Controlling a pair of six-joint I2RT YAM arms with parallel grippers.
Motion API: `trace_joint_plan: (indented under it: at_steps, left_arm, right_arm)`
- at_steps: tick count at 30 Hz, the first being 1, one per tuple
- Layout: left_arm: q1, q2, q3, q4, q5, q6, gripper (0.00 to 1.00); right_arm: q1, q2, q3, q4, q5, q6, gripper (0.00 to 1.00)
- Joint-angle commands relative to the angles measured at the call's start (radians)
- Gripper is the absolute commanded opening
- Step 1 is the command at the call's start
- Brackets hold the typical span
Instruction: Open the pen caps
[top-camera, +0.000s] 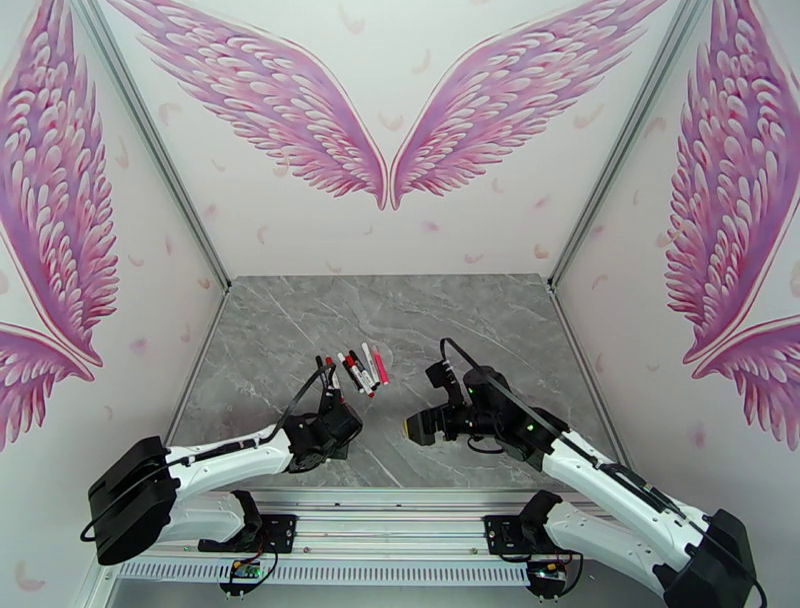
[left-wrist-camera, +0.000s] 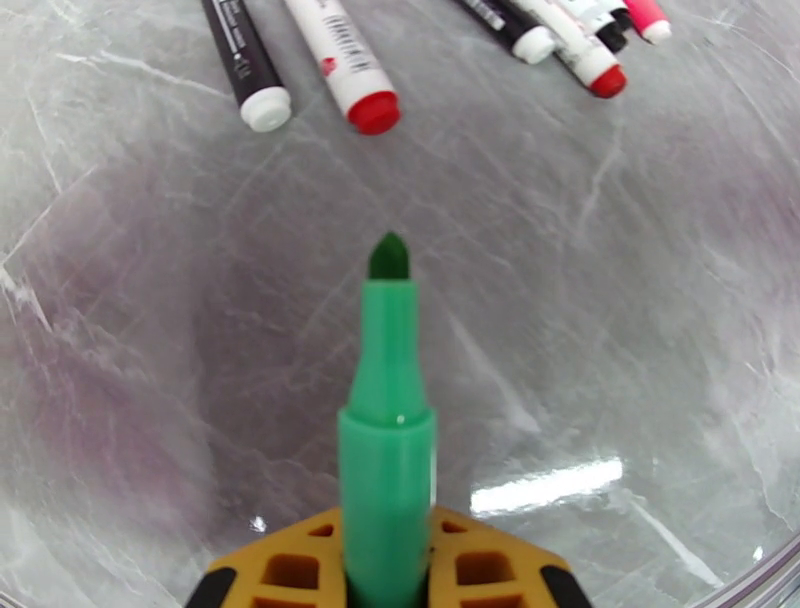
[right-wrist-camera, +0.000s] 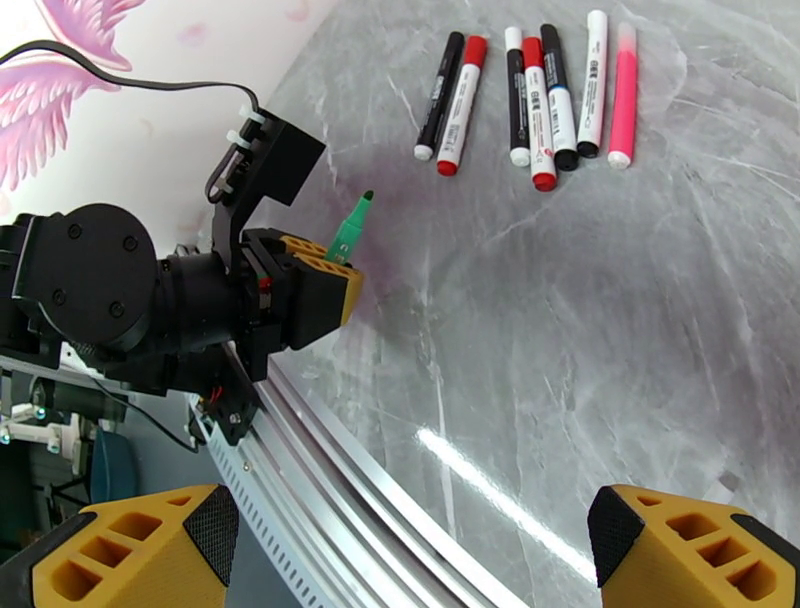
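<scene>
Left fingers (left-wrist-camera: 290, 565) around uncapped green pen (left-wrist-camera: 388, 440)

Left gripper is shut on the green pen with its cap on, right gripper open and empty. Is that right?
Not quite. The green pen in the left gripper is uncapped: the left wrist view shows its bare felt tip. The rest holds: the right gripper is open and empty.

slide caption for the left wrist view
Left gripper holds an uncapped green pen, tip toward the other pens on the table.
</scene>
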Motion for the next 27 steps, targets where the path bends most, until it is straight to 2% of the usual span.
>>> trace_joint_plan:
  at_steps: [1,13,27]
  left_arm:
    - [0.034,0.014,-0.03,0.01,0.006,0.021,0.14]
    - [0.125,0.027,-0.067,0.054,0.088,0.088,0.17]
    - [0.144,0.025,-0.071,0.056,0.09,0.084,0.28]
  right_arm:
    - [0.005,-0.018,-0.023,0.026,0.006,0.011,0.99]
    - [0.004,-0.081,-0.05,0.032,0.059,0.051,0.99]
    - [0.003,-0.122,-0.06,-0.006,0.08,0.046,0.99]
